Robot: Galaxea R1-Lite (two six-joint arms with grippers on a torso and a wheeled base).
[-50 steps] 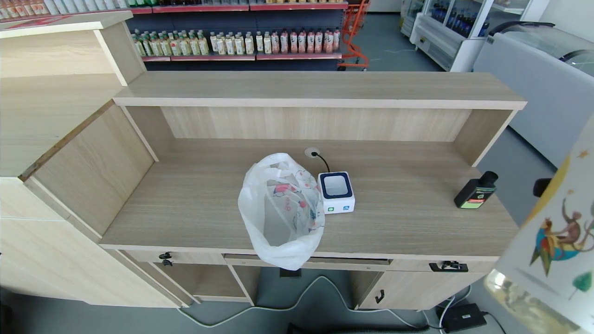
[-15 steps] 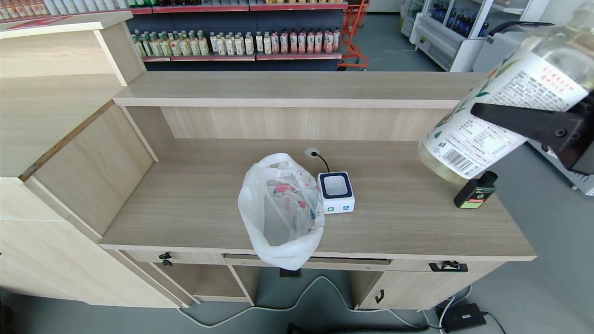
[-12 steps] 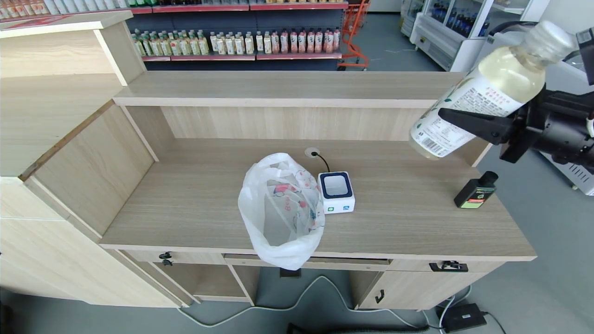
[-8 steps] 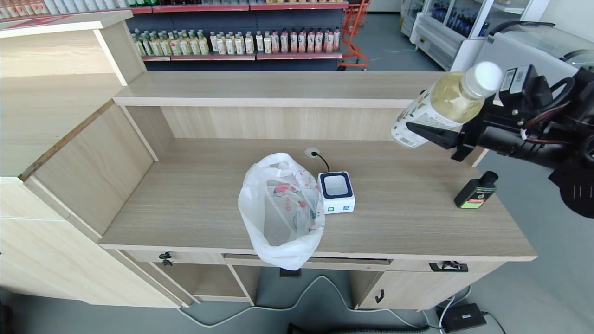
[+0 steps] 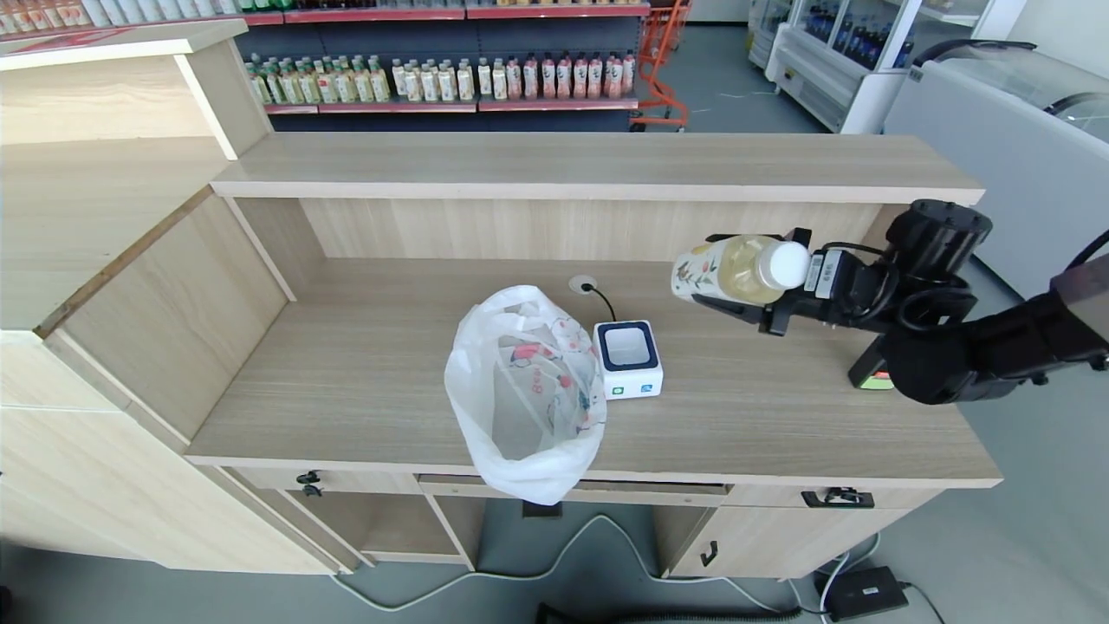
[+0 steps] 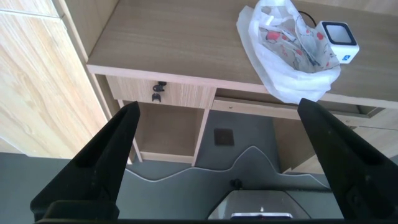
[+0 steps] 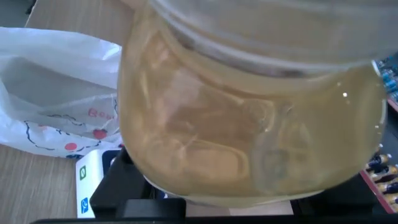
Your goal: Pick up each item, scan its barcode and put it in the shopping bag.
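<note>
My right gripper (image 5: 715, 270) is shut on a bottle of pale yellow drink (image 5: 736, 269) with a white cap. It holds the bottle on its side above the counter (image 5: 364, 381), to the right of the white barcode scanner (image 5: 628, 358). The bottle (image 7: 249, 112) looms close in the right wrist view, with the scanner (image 7: 93, 180) and bag (image 7: 56, 93) beyond it. The white shopping bag (image 5: 524, 390) stands open just left of the scanner. My left gripper (image 6: 219, 106) hangs open, low in front of the counter, apart from the bag (image 6: 286, 50).
A small black bottle (image 5: 871, 378) stands at the counter's right end, mostly hidden behind my right arm. A cable (image 5: 602, 302) runs from the scanner to a hole at the back. A raised shelf (image 5: 589, 165) borders the rear, and side walls close both ends.
My right arm has swung the bottle from close at the right, up high, then down and left over the counter towards the scanner. The bottle has tipped onto its side.
</note>
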